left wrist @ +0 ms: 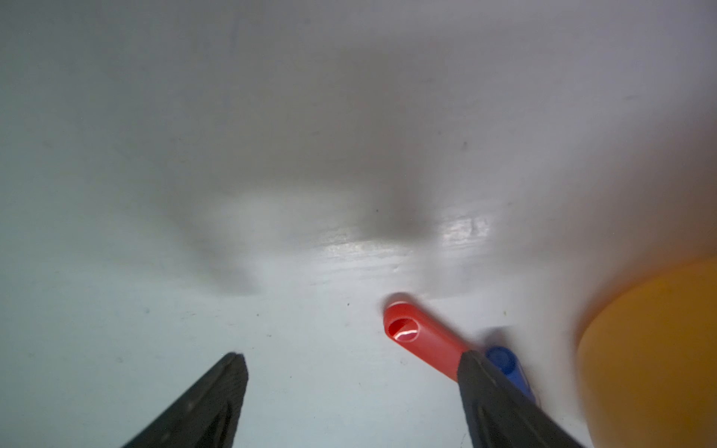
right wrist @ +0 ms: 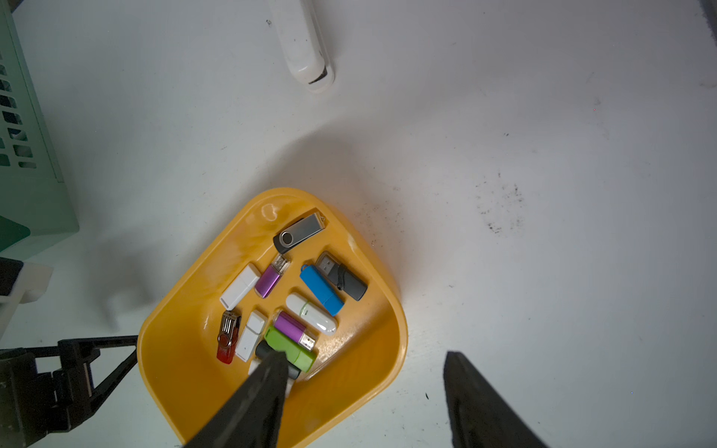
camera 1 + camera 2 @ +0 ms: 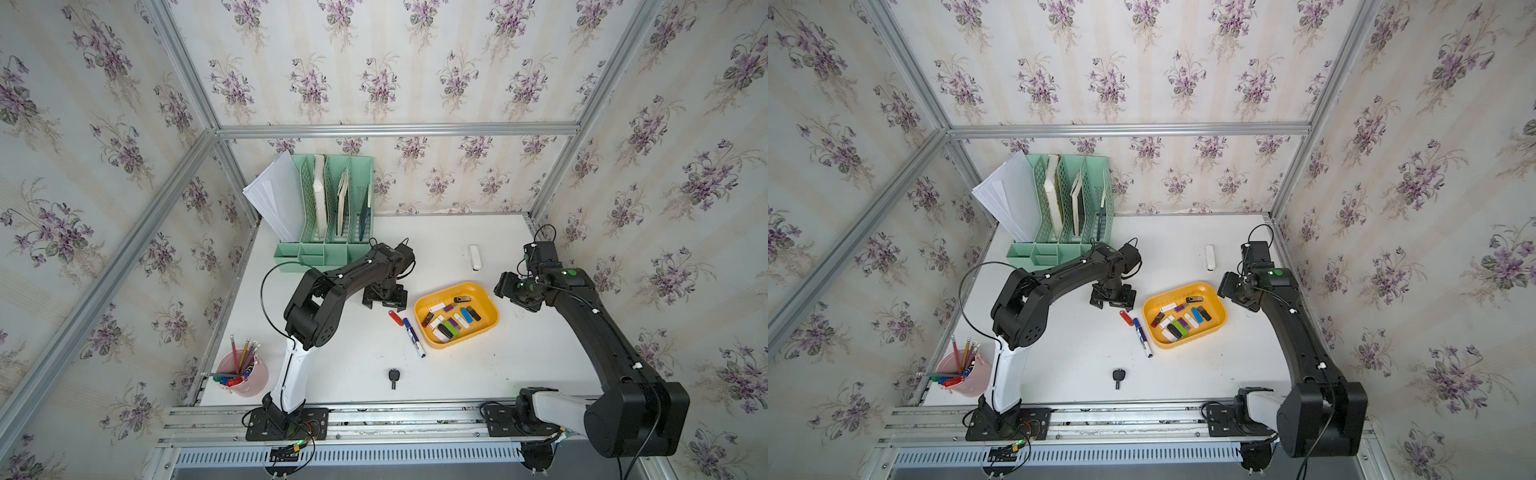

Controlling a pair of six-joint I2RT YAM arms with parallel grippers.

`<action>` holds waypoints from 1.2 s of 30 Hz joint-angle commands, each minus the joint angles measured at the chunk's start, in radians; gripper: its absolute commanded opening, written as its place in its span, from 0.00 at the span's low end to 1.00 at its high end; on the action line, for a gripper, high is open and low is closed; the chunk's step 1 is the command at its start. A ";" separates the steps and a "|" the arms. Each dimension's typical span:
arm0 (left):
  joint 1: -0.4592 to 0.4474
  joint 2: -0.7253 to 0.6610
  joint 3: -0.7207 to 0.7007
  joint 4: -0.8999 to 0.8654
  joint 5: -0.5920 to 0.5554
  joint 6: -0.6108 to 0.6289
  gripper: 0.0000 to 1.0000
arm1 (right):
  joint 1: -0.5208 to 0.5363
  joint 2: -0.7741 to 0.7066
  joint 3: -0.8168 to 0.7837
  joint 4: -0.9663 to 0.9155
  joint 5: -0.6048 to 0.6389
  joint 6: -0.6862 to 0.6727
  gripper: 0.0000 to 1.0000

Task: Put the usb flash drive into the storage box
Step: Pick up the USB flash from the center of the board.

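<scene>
A red usb flash drive [image 3: 396, 318] [image 3: 1126, 317] lies on the white table just left of the yellow-orange storage box [image 3: 478, 332] [image 3: 1208, 330], which holds several drives of mixed colours. My left gripper [image 3: 384, 305] [image 3: 1113, 303] hangs open just behind the red drive, holding nothing. In the left wrist view the red drive [image 1: 423, 337] lies past one fingertip, its near end hidden behind that finger; the left gripper [image 1: 349, 355] has bare table in its gap. My right gripper [image 3: 500, 289] [image 2: 362, 355] hovers open and empty at the storage box's [image 2: 349, 372] far right corner.
A blue marker [image 3: 414, 337] [image 1: 504, 360] lies touching the red drive's near end. A black key [image 3: 392, 377] lies nearer the front. A white stick-shaped device [image 3: 475, 257] lies behind the box. A mint-green file organizer [image 3: 328, 216] stands at the back left, a pink pencil cup [image 3: 245, 374] at the front left.
</scene>
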 commanded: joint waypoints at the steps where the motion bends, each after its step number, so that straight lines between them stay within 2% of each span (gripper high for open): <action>1: -0.014 0.014 0.006 0.008 -0.031 -0.029 0.91 | 0.000 -0.002 0.000 0.005 -0.012 -0.010 0.69; 10: -0.030 0.042 -0.001 0.032 -0.022 -0.037 0.93 | 0.000 -0.008 -0.016 0.002 -0.021 -0.020 0.69; 13: -0.029 0.041 -0.025 0.043 -0.008 -0.031 0.90 | 0.000 -0.015 -0.019 0.001 -0.020 -0.019 0.69; 21: -0.031 0.005 -0.110 0.086 0.017 -0.025 0.71 | 0.000 -0.029 -0.034 0.000 -0.027 -0.016 0.69; 27: -0.032 -0.018 -0.123 0.089 0.020 -0.024 0.57 | 0.000 -0.033 -0.044 0.000 -0.024 -0.018 0.68; 30: -0.033 -0.020 -0.127 0.087 0.025 -0.022 0.56 | -0.001 -0.031 -0.050 0.002 -0.021 -0.019 0.69; 32: -0.032 -0.017 -0.126 0.087 0.030 -0.020 0.48 | 0.000 -0.029 -0.056 0.007 -0.020 -0.019 0.69; 36: -0.033 -0.027 -0.141 0.092 0.035 -0.020 0.41 | 0.000 -0.028 -0.064 0.010 -0.021 -0.019 0.68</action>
